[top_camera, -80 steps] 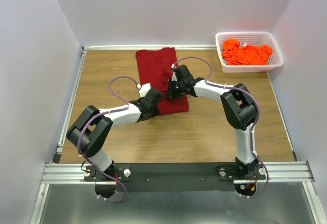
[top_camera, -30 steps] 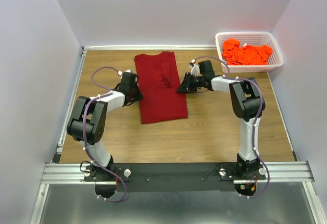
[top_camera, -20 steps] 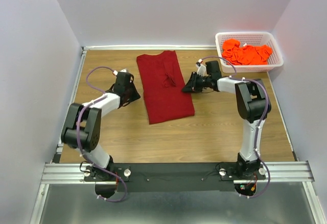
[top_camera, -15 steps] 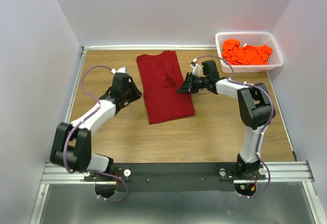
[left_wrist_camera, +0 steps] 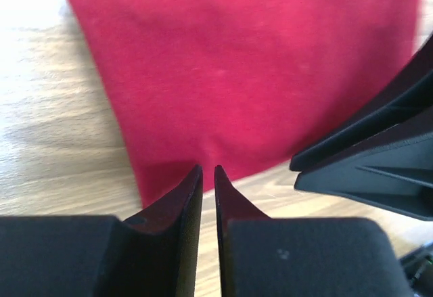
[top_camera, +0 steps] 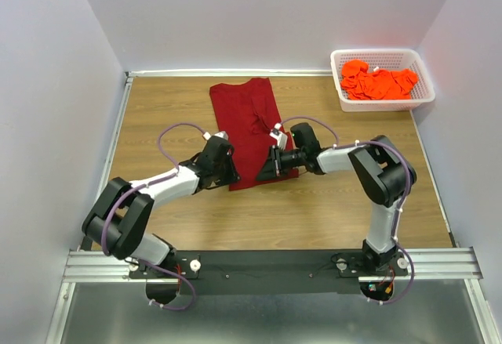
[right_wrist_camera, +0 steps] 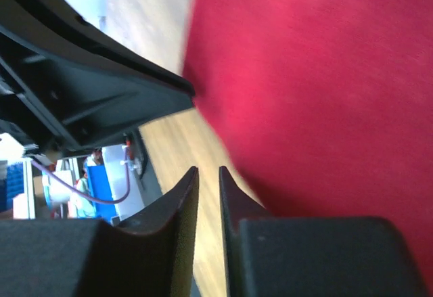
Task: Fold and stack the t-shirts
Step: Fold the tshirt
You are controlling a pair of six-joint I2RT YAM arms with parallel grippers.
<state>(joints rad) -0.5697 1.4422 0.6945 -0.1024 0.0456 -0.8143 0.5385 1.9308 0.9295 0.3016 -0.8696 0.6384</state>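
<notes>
Dark red cloth t-shirt (top_camera: 249, 124), already folded into a long narrow strip, lies flat on the wooden bench (top_camera: 329, 203). Its long axis runs near-to-far, with the near end skewed a bit to the right. The far end looks like the neck, not sure; the hem points at the arms.

Left tool (left_wrist_camera: 208, 170) is at the shirt's near-left hem corner and right tool (right_wrist_camera: 206, 170) is at the near-right hem edge. Both tools' jaws are nearly together with a thin slit, and no cloth is seen between them.

Bright orange t-shirts (top_camera: 379, 83) sit heaped in a white plastic mesh basket (top_camera: 383, 104), well right of the shirt and level with its far end.

Risks:
- The tools are crowded close at the same hem and each shows in the other's wrist view, so they could bump.
- Such narrow jaws may catch only the top layer or skid over the cloth.
- Then the strip drags, unfolds or twists further off-axis, and the next fold comes out crooked.
</notes>
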